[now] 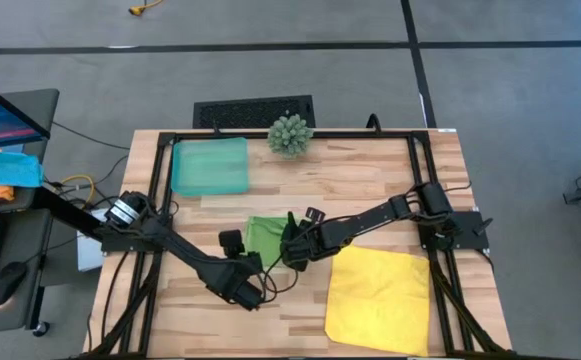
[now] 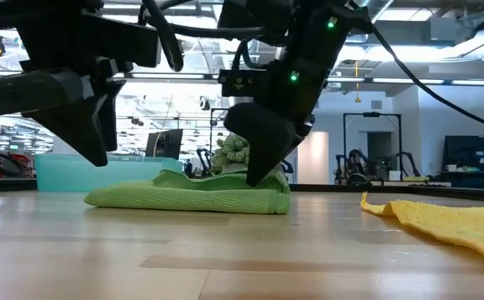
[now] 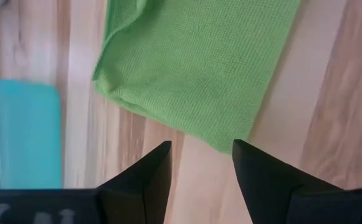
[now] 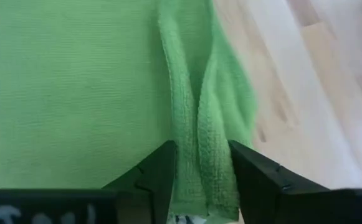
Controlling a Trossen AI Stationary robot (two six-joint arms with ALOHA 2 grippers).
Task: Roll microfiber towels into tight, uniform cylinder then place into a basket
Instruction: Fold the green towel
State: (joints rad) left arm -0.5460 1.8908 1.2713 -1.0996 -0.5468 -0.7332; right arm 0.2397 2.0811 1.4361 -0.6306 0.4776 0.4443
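Green towel (image 1: 262, 237) only folded flat on counter (image 1: 370, 180), not rolled. Yellow towel (image 1: 380, 298) untouched, basket (image 1: 210, 166) empty. My right tool (image 4: 200, 163) open astride fold, left tool (image 3: 200, 163) open, nothing gripped.

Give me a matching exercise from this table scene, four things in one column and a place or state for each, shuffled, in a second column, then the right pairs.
Things:
1. green towel
2. yellow towel
3. basket
4. spiky plant

Places or states:
A. spread flat at the near right of the table
B. at the far edge, right of the teal tray
C. folded, mid-table, between the two arms
D. far left of the table, nothing in it

Pairs: 1-C, 2-A, 3-D, 4-B
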